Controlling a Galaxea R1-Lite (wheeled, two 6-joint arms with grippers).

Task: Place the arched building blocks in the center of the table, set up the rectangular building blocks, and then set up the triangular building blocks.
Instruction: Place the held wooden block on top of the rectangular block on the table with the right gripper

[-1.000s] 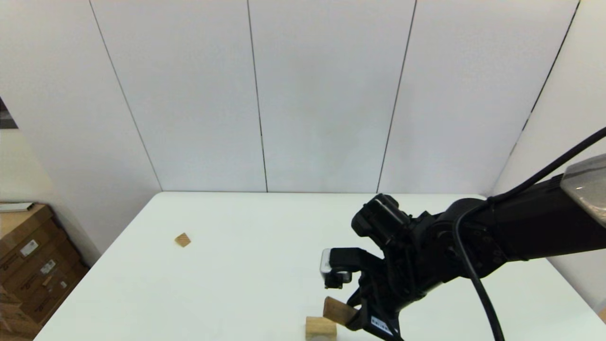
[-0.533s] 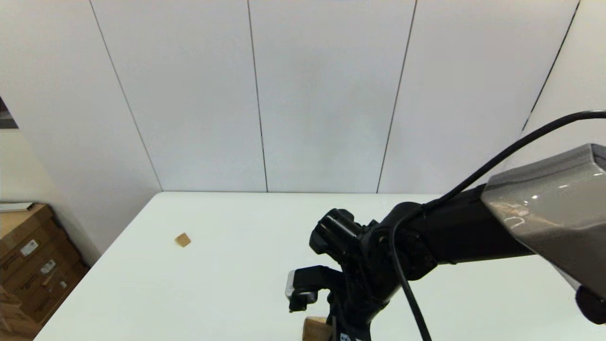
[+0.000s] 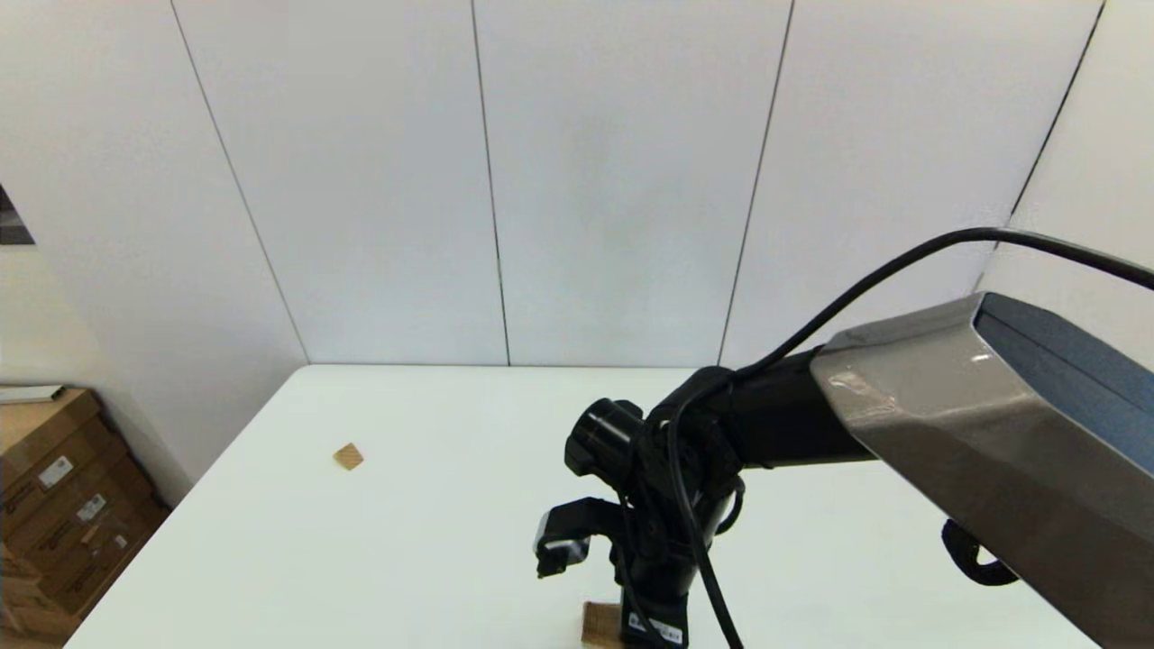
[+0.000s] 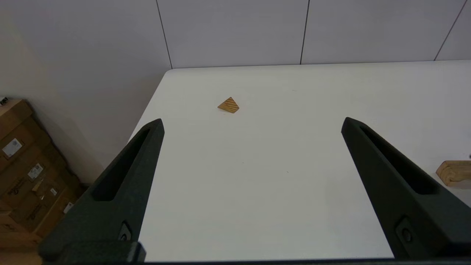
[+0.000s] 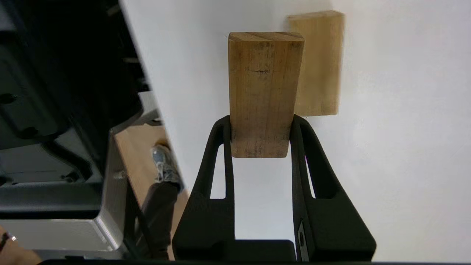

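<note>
My right gripper [image 5: 262,123] is shut on the rectangular block [image 5: 265,92], a darker brown slab that sticks out past its fingertips. The slab hangs over the table [image 5: 404,147], partly overlapping the pale arched block [image 5: 318,62], which lies flat there. The arched block's end [image 4: 454,172] also shows in the left wrist view. In the head view the right arm [image 3: 667,505] points down at the near middle of the table. The small triangular block [image 3: 348,456] [image 4: 228,105] lies far off at the left. My left gripper [image 4: 253,120] is open and holds nothing, parked near the table's left side.
Cardboard boxes [image 3: 54,505] [image 4: 25,158] stand on the floor left of the table. The table's near edge [image 5: 147,81] runs close to the right gripper, with the robot's body and a person's shoe [image 5: 162,162] beyond it.
The right arm swung left and nearer with the slab and turned its wrist downward. In the head view the gripper now hides most of the slab. The triangular block stayed put.
</note>
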